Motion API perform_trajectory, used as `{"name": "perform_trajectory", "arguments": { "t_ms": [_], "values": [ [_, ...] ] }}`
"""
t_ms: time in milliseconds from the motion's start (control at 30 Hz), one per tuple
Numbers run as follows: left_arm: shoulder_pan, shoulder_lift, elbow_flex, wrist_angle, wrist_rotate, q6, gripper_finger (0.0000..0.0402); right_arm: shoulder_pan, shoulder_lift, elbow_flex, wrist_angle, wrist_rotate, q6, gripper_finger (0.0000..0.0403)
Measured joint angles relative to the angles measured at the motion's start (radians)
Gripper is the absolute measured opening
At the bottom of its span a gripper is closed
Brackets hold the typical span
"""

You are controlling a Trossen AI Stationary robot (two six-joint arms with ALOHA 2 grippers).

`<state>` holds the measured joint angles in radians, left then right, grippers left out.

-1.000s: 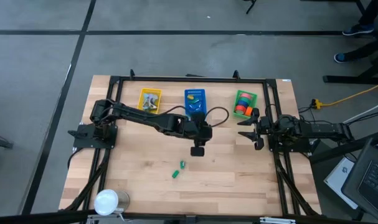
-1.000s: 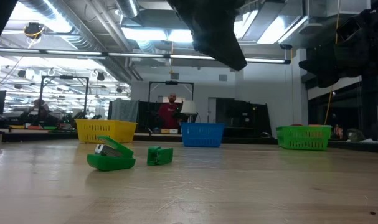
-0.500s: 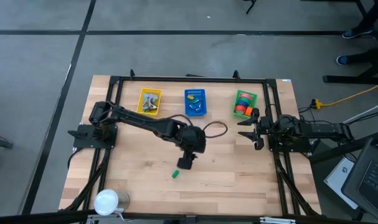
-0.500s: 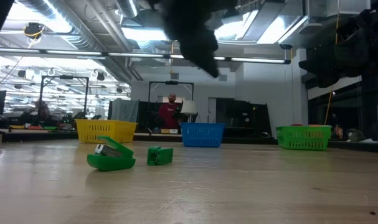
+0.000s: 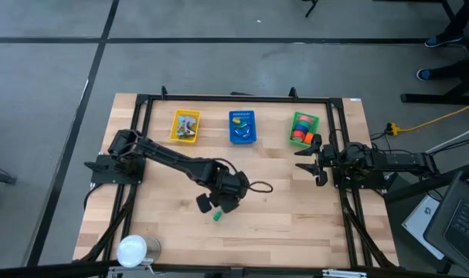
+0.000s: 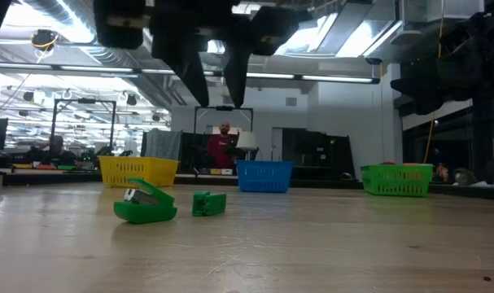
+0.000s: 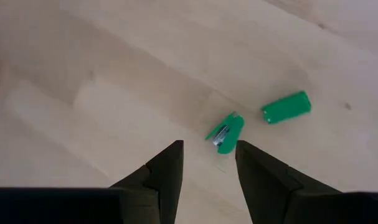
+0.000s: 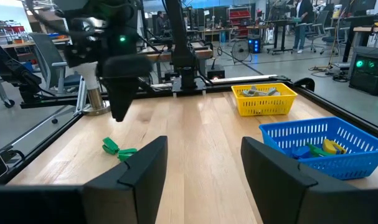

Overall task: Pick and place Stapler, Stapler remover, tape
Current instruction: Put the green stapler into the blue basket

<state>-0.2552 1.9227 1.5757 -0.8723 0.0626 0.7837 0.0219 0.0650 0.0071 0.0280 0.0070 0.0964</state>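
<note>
A small green stapler (image 7: 226, 132), hinged open, lies on the wooden table, with a short green block-shaped piece (image 7: 286, 107) beside it. Both also show in the low view, the stapler (image 6: 145, 203) and the piece (image 6: 209, 203). My left gripper (image 7: 208, 149) hovers open above them, touching nothing. In the high view the left gripper (image 5: 211, 205) covers the block piece, and only the stapler (image 5: 216, 216) peeks out. The tape rolls (image 5: 300, 135) lie in the green basket (image 5: 312, 121). My right gripper (image 5: 315, 162) waits open at the table's right side.
A yellow basket (image 5: 185, 126) and a blue basket (image 5: 242, 127), both holding small items, stand along the far side with the green basket. A white-topped metal canister sits at the near left corner. A person shows in the room beyond the table (image 6: 223, 146).
My left gripper has swung from in front of the blue basket toward the near edge and leftward. It has come down and turned, and now stands over the two green pieces. The green pieces have not moved.
</note>
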Motion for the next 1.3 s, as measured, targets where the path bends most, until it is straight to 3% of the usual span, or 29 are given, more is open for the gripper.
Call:
{"name": "perform_trajectory", "arguments": {
  "t_ms": [233,500,833,1300],
  "values": [
    [-0.029,0.025,-0.001,0.005,-0.006,0.260,0.0143,0.000,0.000,0.000,0.000,0.000,0.000,0.0210],
    [-0.033,0.084,-0.002,-0.004,-0.029,0.416,0.0143,0.000,0.000,0.000,0.000,0.000,0.000,0.0210],
    [0.006,0.148,-0.001,0.020,-0.024,0.460,0.0149,0.000,0.000,0.000,0.000,0.000,0.000,0.0211],
    [0.007,0.173,0.001,0.031,-0.019,0.420,0.0229,0.000,0.000,0.000,0.000,0.000,0.000,0.0211]
  ]
}}
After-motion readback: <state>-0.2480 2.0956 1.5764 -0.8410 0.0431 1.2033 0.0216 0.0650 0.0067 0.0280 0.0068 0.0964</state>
